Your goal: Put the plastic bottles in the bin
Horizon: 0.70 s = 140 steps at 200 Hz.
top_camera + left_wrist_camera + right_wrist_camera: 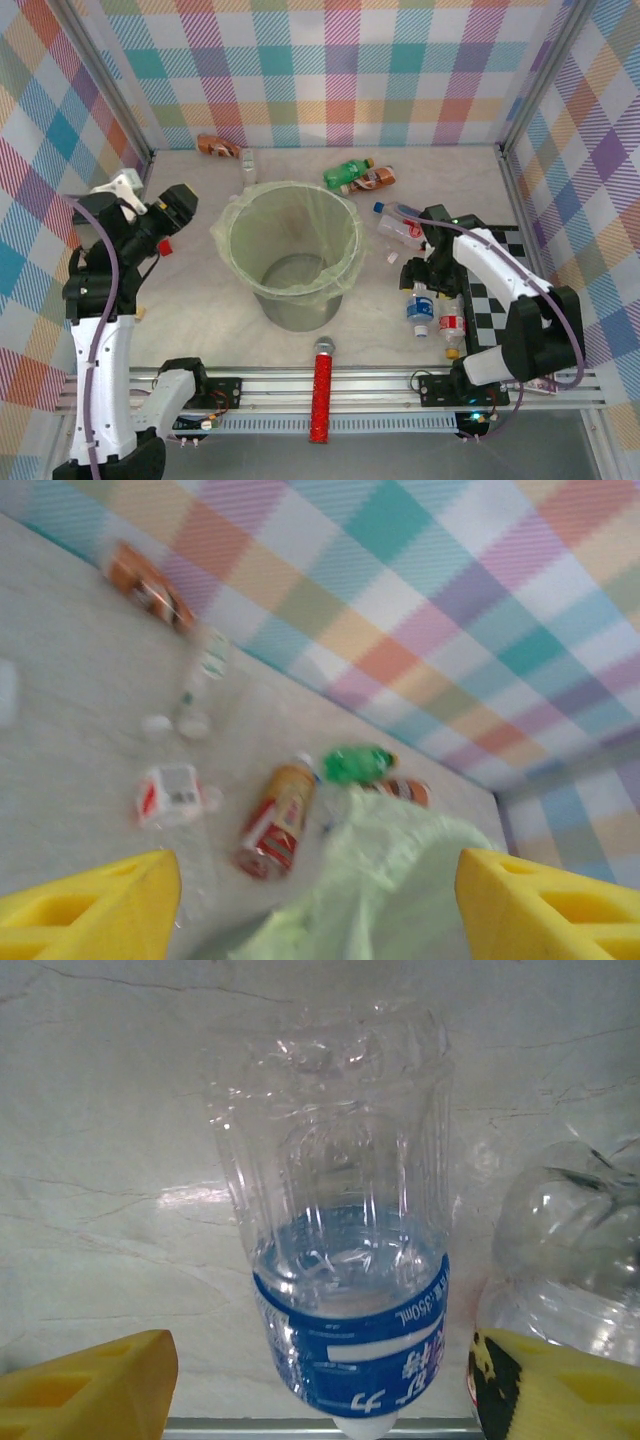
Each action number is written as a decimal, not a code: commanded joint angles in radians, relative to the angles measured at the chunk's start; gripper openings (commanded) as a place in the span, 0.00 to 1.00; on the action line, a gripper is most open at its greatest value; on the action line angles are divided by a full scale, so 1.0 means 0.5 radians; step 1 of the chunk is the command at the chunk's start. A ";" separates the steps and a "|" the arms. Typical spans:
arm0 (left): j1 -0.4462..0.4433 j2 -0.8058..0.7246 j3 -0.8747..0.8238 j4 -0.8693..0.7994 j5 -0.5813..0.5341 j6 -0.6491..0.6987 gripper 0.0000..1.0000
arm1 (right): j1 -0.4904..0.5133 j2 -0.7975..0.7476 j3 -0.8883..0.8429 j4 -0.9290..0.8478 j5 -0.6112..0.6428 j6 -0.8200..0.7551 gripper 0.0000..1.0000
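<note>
The right hand (315, 1355) is spread, with its yellow fingers (90, 1385) on both sides of a clear plastic bottle with a blue label (340, 1230). This bottle lies on the pale stone-patterned worktop (110, 1160), its label end nearest to the hand, and I see no contact with it yet. The main risk, as I judge it, is on the right side of this hand. A second clear plastic bottle (565, 1250) lies just beside the first one, and the right finger is very close to it. In closing, the finger may push this neighbour away or pinch both bottles together. The blue-labelled bottle is thin and ribbed, so a strong squeeze can crush it. A hold taken too near the narrow end may also let it slip forward, out of the fingers. The round grey metal bin with a pale green plastic bag inside (300, 315) stands to the left of this hand, with a gap between them. Its rim is high, so a bottle carried too low could hit the rim or catch the loose bag. The left hand (320, 880) is also spread and holds nothing, with the bag just below and ahead of it. If both arms go over the bin mouth together, they may cross.
</note>
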 commanded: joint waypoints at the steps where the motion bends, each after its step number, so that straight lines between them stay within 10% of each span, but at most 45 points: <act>1: -0.196 0.088 -0.064 -0.085 0.130 -0.039 0.73 | 0.013 0.092 -0.038 0.040 -0.016 0.016 0.78; 60: -0.638 0.204 -0.230 0.002 -0.097 -0.067 0.74 | 0.026 0.300 -0.094 0.253 -0.060 0.025 0.74; 140: -0.706 0.181 -0.419 0.029 -0.213 -0.093 0.67 | 0.041 0.267 -0.049 0.321 -0.158 0.005 0.52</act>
